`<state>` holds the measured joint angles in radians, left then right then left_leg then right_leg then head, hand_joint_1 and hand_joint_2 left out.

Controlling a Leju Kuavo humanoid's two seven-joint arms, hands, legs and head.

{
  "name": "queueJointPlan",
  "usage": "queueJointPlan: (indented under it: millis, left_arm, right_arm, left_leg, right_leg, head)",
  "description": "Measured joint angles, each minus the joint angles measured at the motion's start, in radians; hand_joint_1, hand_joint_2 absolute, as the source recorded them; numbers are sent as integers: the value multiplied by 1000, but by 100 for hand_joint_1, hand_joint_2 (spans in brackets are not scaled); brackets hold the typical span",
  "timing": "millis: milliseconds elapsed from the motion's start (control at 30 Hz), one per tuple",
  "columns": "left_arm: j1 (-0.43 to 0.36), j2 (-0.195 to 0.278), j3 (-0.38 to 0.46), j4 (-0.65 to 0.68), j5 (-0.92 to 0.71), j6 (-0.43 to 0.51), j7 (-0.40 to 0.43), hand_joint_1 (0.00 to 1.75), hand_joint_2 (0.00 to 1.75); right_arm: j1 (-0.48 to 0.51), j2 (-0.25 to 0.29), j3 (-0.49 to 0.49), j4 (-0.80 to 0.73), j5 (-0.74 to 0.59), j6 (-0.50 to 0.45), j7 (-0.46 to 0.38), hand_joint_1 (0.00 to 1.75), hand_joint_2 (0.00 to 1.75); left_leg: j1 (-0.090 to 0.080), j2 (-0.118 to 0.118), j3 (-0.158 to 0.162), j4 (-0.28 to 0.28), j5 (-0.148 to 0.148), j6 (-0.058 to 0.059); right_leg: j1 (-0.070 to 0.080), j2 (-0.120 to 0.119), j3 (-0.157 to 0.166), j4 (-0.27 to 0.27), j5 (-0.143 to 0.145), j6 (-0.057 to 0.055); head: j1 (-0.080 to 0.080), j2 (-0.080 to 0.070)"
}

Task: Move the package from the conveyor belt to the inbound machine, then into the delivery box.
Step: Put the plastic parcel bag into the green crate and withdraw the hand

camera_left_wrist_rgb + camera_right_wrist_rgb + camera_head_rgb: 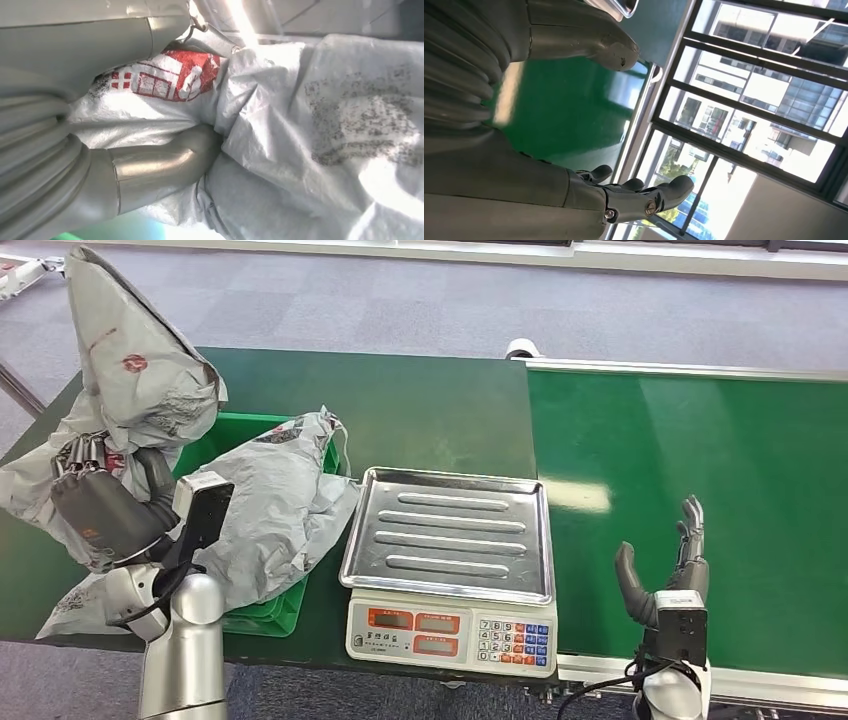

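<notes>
The conveyor belt (pixel 690 500) carries no parcel, and the steel pan of the weighing scale (pixel 448 530), which I take to be the inbound machine, is bare too, so the step in hand looks like the last one: getting the package into the green delivery box (pixel 262 612). The package (pixel 130 360), a crumpled grey poly mailer bag with red print, is gripped by the left hand (pixel 100 508) and held up above the near-left of the dark green table (pixel 420 410), just left of the box, where another grey mailer (pixel 285 505) already lies. The next move calls for carrying it rightward over the box and letting go. The right hand (pixel 668 565) hovers over the belt, fingers spread and holding nothing.
</notes>
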<state>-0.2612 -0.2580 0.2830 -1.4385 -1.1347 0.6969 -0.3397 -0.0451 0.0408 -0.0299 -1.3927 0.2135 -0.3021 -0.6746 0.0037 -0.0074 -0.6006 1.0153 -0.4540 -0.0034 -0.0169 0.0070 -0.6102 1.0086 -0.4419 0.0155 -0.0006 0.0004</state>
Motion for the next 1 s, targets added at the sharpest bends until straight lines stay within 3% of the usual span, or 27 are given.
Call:
queueJointPlan:
  millis: [133, 300, 433, 600, 733, 800, 833, 933, 967, 1000]
  left_arm:
    - [7, 47, 1, 88, -111, -58, 258, 175, 175]
    - [26, 100, -37, 165, -194, -211, 404, 175, 175]
    - [36, 128, -67, 200, -233, -308, 456, 175, 175]
    - [42, 149, -96, 214, -251, -409, 465, 175, 175]
    - [45, 163, -129, 216, -260, -514, 458, 157, 175]
    - [45, 166, -143, 217, -260, -536, 457, 157, 175]
    - [45, 167, -147, 217, -260, -539, 457, 125, 175]
    - [45, 169, -158, 218, -259, -541, 457, 7, 175]
    - [45, 170, -161, 218, -259, -539, 459, 0, 175]
    - [45, 170, -162, 219, -258, -531, 462, 0, 131]
  right_arm:
    - [7, -3, 0, -3, 8, 7, 2, 0, 175]
    - [9, -8, -1, -3, 22, 31, 7, 0, 175]
    - [6, -8, -2, -3, 38, 48, 15, 0, 175]
    - [4, -8, -9, -4, 62, 68, 24, 0, 175]
    - [5, -5, -23, -9, 80, 85, 25, 0, 175]
    - [5, -2, -27, -10, 84, 91, 25, 0, 175]
    - [5, -2, -29, -12, 85, 92, 25, 0, 175]
    - [5, 0, -32, -16, 88, 92, 25, 0, 175]
    - [6, 1, -33, -17, 88, 92, 25, 0, 175]
    - [6, 2, -33, -17, 88, 93, 25, 0, 175]
  left_leg:
    - [0, 1, 0, 0, -1, 0]
    - [0, 1, 0, 0, -1, 0]
    - [0, 1, 0, 0, -1, 0]
    - [0, 0, 0, 0, -1, 0]
    - [0, -2, 1, 0, -1, 0]
    - [0, -3, 1, 0, -1, 0]
    - [0, -4, 2, 0, -1, 0]
    - [-1, -6, 2, 0, 0, 0]
    - [-1, -7, 2, 0, 0, 1]
    - [-1, -7, 2, 0, 0, 1]
  right_leg:
    - [0, 1, 0, 0, 0, 0]
    - [0, 1, 0, 0, -1, 0]
    - [0, 1, 0, 0, 0, 0]
    - [0, 0, 1, 0, -1, 0]
    - [0, -2, 2, 0, -1, 0]
    - [0, -3, 4, 0, -2, 0]
    - [0, -4, 4, 0, -2, 0]
    - [-1, -5, 5, 0, -3, 1]
    - [-1, -5, 5, 0, -3, 1]
    - [-1, -6, 6, 0, -3, 1]
  head:
    - [0, 0]
    - [0, 0]
    - [0, 0]
    - [0, 0]
    - [0, 0]
    - [0, 0]
    - [0, 0]
    - [0, 0]
    - [0, 0]
    - [0, 0]
